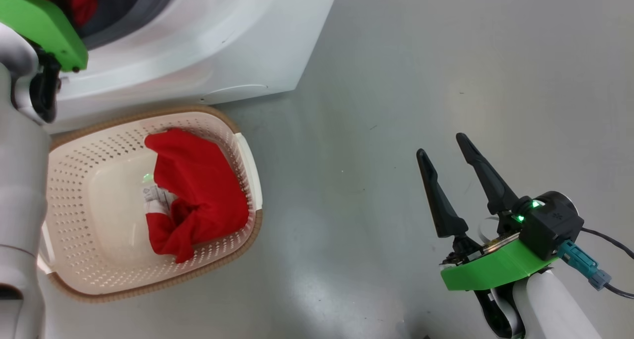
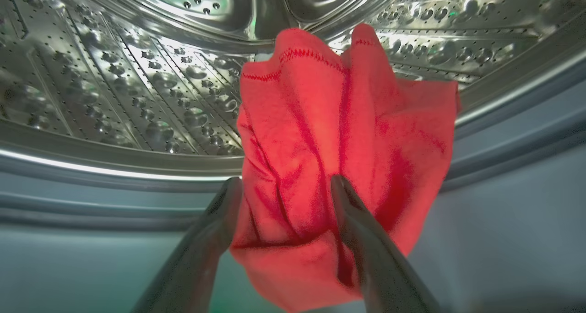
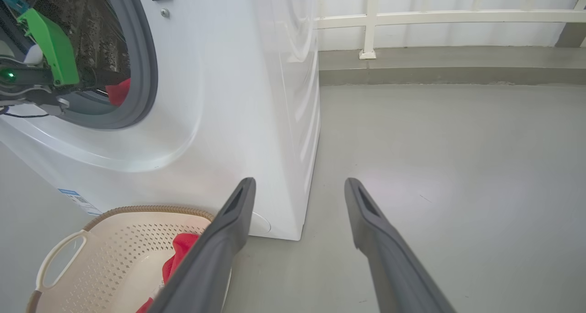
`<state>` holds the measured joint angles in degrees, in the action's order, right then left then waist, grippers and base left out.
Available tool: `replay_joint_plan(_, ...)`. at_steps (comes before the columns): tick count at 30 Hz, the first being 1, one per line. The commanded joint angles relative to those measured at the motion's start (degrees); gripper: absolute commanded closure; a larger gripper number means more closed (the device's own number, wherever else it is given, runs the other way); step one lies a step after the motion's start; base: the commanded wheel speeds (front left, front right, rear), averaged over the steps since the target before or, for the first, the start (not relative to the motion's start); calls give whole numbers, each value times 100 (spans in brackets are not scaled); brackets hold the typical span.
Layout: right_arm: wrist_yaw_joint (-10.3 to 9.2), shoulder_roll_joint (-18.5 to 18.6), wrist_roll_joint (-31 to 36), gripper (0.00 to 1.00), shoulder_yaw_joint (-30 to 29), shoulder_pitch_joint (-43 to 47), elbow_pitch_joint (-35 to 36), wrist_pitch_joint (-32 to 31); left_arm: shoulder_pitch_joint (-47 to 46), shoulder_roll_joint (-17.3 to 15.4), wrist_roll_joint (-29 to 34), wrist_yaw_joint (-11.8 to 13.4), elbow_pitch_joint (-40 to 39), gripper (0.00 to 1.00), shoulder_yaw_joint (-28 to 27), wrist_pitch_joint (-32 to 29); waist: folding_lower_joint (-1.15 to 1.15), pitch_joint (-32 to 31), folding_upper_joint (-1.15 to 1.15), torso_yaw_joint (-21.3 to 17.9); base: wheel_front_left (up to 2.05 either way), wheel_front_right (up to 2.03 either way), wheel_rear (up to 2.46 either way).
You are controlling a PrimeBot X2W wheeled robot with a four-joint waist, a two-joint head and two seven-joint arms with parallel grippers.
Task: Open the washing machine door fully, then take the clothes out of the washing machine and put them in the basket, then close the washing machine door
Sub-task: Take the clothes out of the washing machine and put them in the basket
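The white washing machine stands with its mouth uncovered; the washing machine door is out of view. My left gripper reaches into the steel drum, open, its fingers either side of a red cloth that lies over the drum's lip and the grey gasket. More of the red clothes lie in the cream basket on the floor in front of the machine. My right gripper hovers open and empty over bare floor to the right of the basket.
Grey floor stretches to the right of the machine. A white railing above a low kerb runs along the back. The left arm's green wrist plate sits at the drum's mouth.
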<state>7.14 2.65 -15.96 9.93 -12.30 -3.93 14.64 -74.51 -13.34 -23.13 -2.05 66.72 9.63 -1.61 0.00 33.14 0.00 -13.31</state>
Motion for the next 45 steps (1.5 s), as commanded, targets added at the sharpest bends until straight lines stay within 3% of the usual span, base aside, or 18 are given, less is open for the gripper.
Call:
replay_joint_plan(1,35,22,-37,0,131,-17,94,36,-155,-245,-45,-27,-28,0,-41,-65,0,21,0,-41,0,0,0)
replay_joint_plan(13,35,22,-100,0,199,-75,62,36,-293,-363,15,-35,361,2,139,-219,0,106,0,-163,0,0,0)
replay_joint_plan(14,35,22,-106,0,203,-81,65,36,-302,-365,15,-41,378,39,151,-228,0,110,0,-167,0,0,0)
replay_joint_plan(17,35,22,-121,0,206,-99,70,36,-327,-364,1,-85,420,100,180,-261,0,120,0,-175,0,0,0)
replay_joint_plan(27,35,22,-150,0,198,-117,74,36,-337,-326,-55,-240,430,100,250,6,0,144,0,-136,0,0,0)
replay_joint_plan(45,35,22,-123,0,203,-79,-30,36,4,-306,19,-211,16,100,403,1514,0,-106,0,153,0,0,0)
